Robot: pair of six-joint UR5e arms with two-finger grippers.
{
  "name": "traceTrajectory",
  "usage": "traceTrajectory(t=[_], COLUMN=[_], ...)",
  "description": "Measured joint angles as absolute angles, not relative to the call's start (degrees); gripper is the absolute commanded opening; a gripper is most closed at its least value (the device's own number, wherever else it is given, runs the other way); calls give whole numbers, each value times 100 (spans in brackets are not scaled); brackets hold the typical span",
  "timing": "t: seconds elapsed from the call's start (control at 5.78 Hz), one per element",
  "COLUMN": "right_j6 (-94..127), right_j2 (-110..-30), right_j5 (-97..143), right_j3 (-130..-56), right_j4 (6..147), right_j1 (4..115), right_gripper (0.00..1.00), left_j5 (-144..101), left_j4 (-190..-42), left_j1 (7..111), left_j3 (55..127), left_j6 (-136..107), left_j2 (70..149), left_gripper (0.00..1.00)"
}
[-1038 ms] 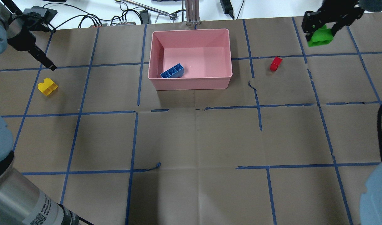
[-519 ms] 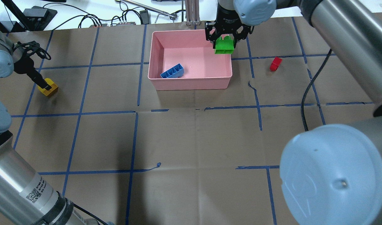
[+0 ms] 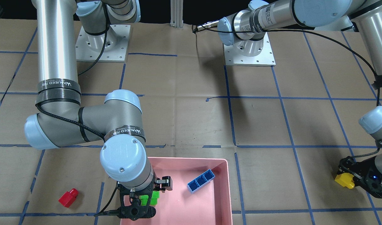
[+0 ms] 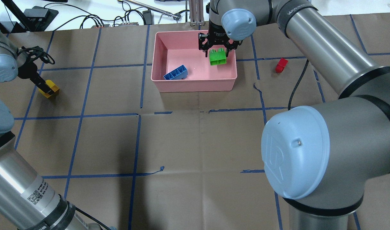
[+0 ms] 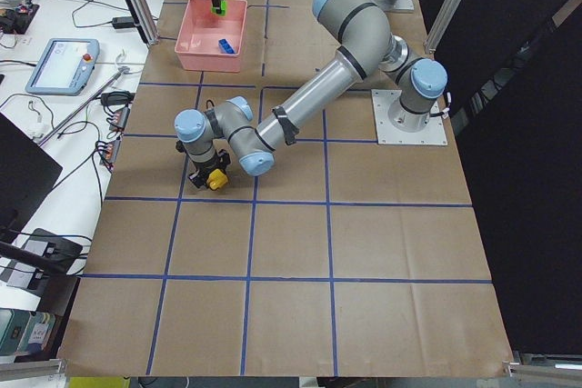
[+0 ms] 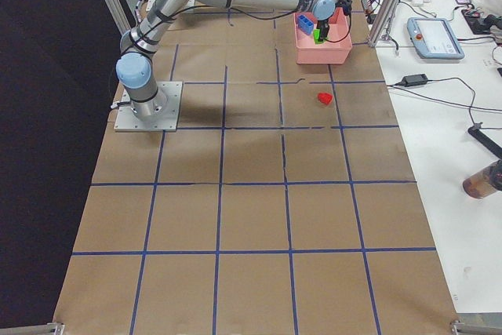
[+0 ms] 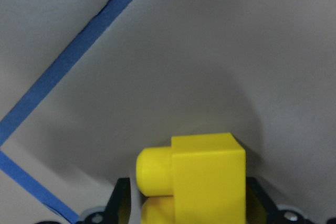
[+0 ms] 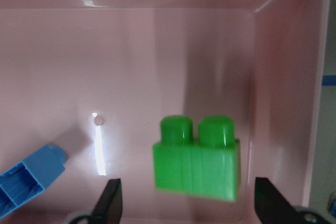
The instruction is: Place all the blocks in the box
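My right gripper (image 4: 217,51) is open over the pink box (image 4: 195,86). The green block (image 4: 218,58) is free between its spread fingers, at the box's right end; in the right wrist view the green block (image 8: 197,161) touches neither finger. The long blue block (image 4: 176,72) lies inside the box at its left. The red block (image 4: 281,65) lies on the table right of the box. My left gripper (image 4: 43,85) is down at the yellow block (image 4: 51,90), its fingers closing around the yellow block (image 7: 205,177) on the table.
Brown paper with blue tape lines covers the table. Cables and a metal post (image 4: 196,12) lie beyond the far edge behind the box. My right arm's elbow (image 4: 294,153) blocks much of the overhead view's right side.
My right gripper moved left further over the box, lowered and opened, letting go of the green block. My left gripper lowered to the yellow block and began closing on it.
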State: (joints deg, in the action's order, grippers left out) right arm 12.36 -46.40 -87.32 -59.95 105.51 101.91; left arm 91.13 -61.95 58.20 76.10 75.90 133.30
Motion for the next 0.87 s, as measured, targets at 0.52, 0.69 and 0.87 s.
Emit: traceTrajectory(t=[0.52, 0.69, 0.87], right_j6=[1232, 1154, 820], right_j2=[-5064, -5345, -5553], right_j5=[-8801, -8923, -9066], right_j3=[-5974, -6004, -6055], right_j4=[10324, 10066, 9933], right_j1=[10156, 10041, 9734], right_gripper=[100, 99, 99], left_j5=[9137, 9139, 9136], left_j4=[-6989, -7409, -7599], left_j1=[6194, 6692, 7294], left_j3=[7582, 7593, 7580], left_j6=[7082, 6325, 5144], left_j2=[12755, 12373, 12116], left_gripper=[0, 0, 0])
